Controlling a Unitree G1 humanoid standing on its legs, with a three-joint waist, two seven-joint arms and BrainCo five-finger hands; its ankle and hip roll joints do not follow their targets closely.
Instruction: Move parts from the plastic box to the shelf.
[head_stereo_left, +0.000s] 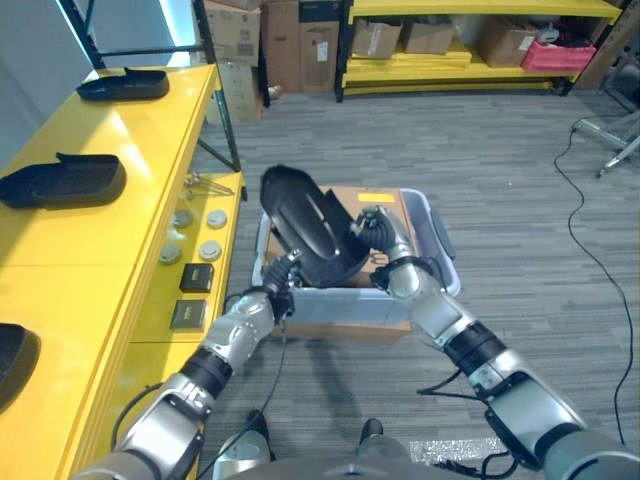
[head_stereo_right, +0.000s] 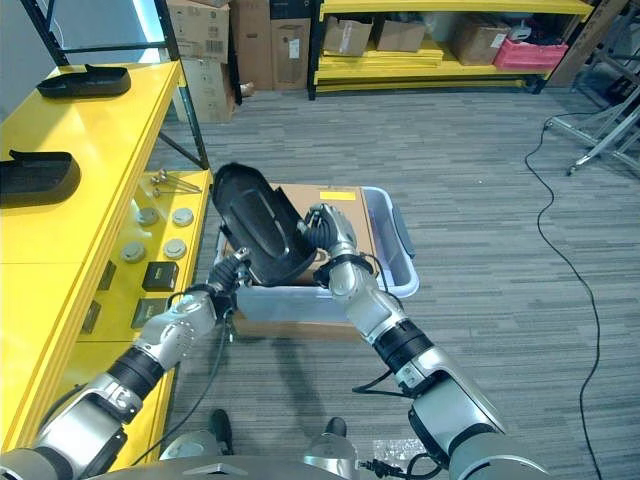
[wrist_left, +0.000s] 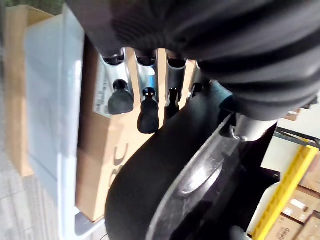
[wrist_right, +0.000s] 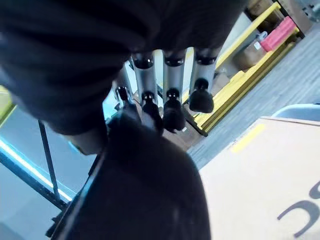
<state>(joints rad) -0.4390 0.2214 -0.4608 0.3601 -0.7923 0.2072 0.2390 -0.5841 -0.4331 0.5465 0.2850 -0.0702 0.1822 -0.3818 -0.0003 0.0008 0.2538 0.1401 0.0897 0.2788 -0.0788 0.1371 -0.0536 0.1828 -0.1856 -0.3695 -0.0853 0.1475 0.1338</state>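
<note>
Left of the plastic box (head_stereo_left: 440, 262) runs the yellow shelf (head_stereo_left: 110, 180), with three black parts (head_stereo_left: 62, 180) already lying on its top and small round pieces (head_stereo_left: 195, 232) on the lower ledge beside the box. The left hand (head_stereo_left: 281, 274) reaches to the box's near left corner and grips the lower end of the black part (head_stereo_left: 310, 225), fingers curled against its edge in the left wrist view. The part is tilted up above the box, over the cardboard carton (head_stereo_left: 385, 205) inside it. At the box's right side the right hand (head_stereo_left: 372, 228) holds the part's upper flank, fingers bent over its rim.

To do this well, I judge both hands should lift together and keep the part level, clear the box's left wall, then swing it toward a bare stretch of shelf beyond the parts there.

The part is a long, matte black moulded shell, rounded at one end, with a shallow recessed panel.
</note>
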